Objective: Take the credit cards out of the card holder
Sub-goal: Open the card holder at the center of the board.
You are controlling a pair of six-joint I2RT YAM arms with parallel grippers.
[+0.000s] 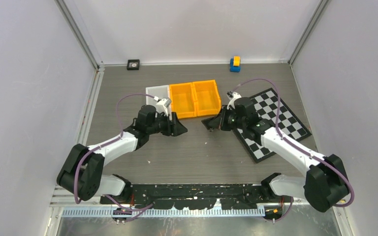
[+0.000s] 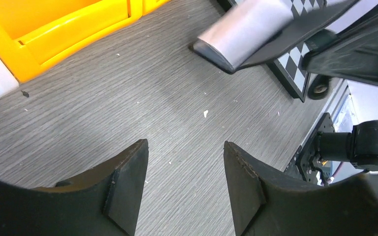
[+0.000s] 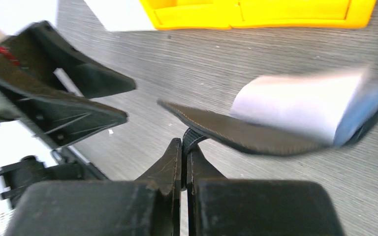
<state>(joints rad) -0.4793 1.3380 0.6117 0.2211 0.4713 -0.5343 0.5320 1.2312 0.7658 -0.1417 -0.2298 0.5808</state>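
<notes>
From above, the left tool (image 1: pixel 179 129) and the right tool (image 1: pixel 217 122) are facing each other over the desk (image 1: pixel 197 152), with the card holder (image 1: pixel 207 123) between them. In the left wrist view, the left tool is standing spread, gripping nothing. In the right wrist view, the right tool is pinching only the strap tab (image 3: pixel 193 137), so I think a pull could be slipping the open holder out. No credit cards or readable writing are showing.

Grey table (image 1: pixel 177 152): yellow bins (image 1: pixel 195 98), checkerboard (image 1: pixel 290 120).

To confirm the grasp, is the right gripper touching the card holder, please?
Touching: the right wrist view shows the right gripper shut on the card holder by its strap tab.
</notes>
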